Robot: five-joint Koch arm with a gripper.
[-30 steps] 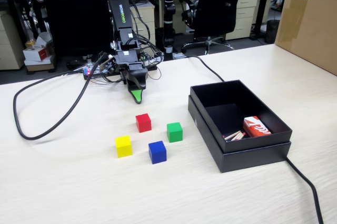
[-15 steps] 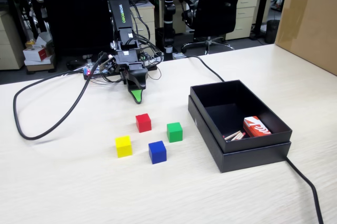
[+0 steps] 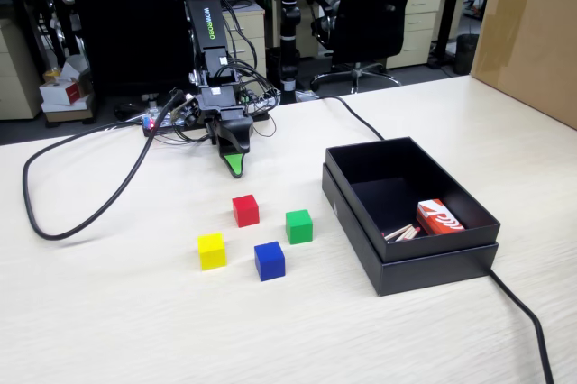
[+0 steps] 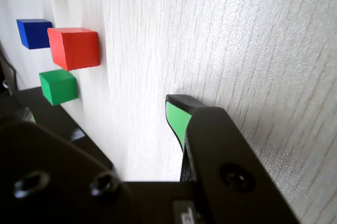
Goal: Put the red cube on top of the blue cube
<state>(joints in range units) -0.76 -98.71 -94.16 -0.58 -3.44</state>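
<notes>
The red cube (image 3: 245, 210) sits on the pale table; in the wrist view it (image 4: 73, 48) is at upper left. The blue cube (image 3: 270, 260) lies nearer the front, right of and below the red one, and shows small behind it in the wrist view (image 4: 33, 33). My gripper (image 3: 234, 166) hangs tip-down just above the table, behind the red cube and apart from it. In the wrist view the gripper (image 4: 100, 109) shows one green-padded finger (image 4: 176, 119) at right and the other jaw far left, with bare table between them. It holds nothing.
A green cube (image 3: 299, 226) and a yellow cube (image 3: 212, 251) flank the two cubes. An open black box (image 3: 410, 262) at right holds a red-and-white packet (image 3: 439, 218). A thick black cable (image 3: 81, 213) loops at left, another runs at front right. A cardboard box (image 3: 532, 32) stands far right.
</notes>
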